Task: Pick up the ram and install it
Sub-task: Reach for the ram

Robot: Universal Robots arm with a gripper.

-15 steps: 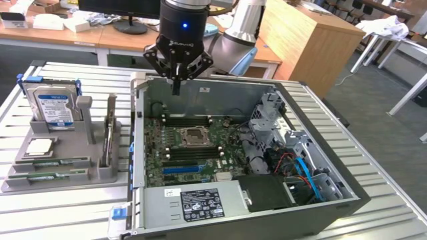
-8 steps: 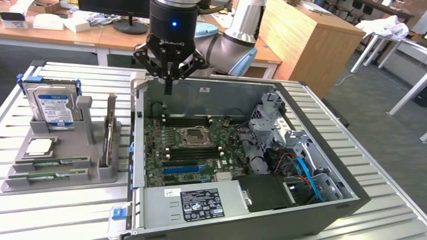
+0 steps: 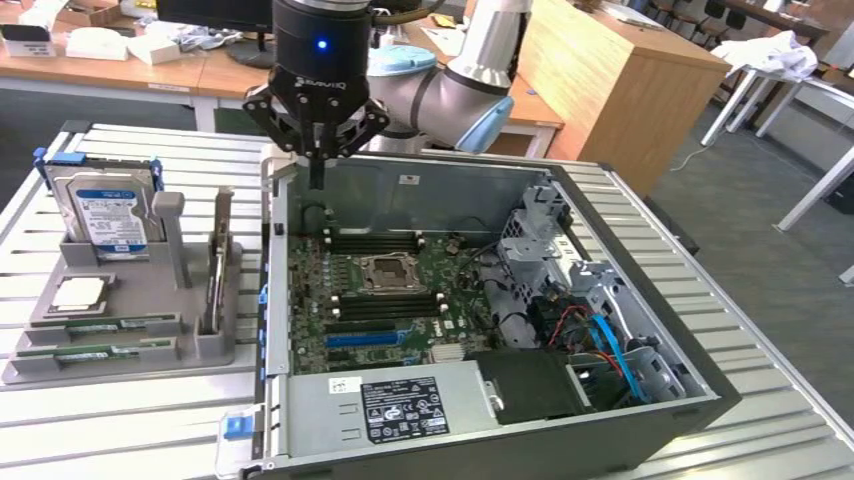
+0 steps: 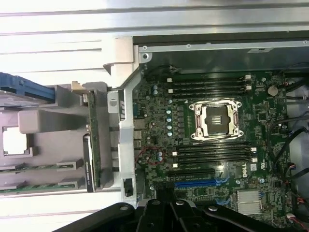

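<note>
Zero grasp yet: gripper (image 3: 316, 178) clenched empty above case (image 3: 414, 195) edge; ram (image 3: 219, 255) upright in holder (image 3: 200, 348), below, beside it. Pickup stage; clenched fingers can't take ram as is.

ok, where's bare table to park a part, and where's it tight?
Bare table slats: camera-side of the grey tray, and the strip on the exterior view's right of the PC case. Crowded: between tray and case, and inside around the cables.

The computer case (image 3: 427, 195) and grey tray (image 3: 200, 345) are viewed obliquely from above by the exterior camera and, nearer, straight down by the wrist camera.
</note>
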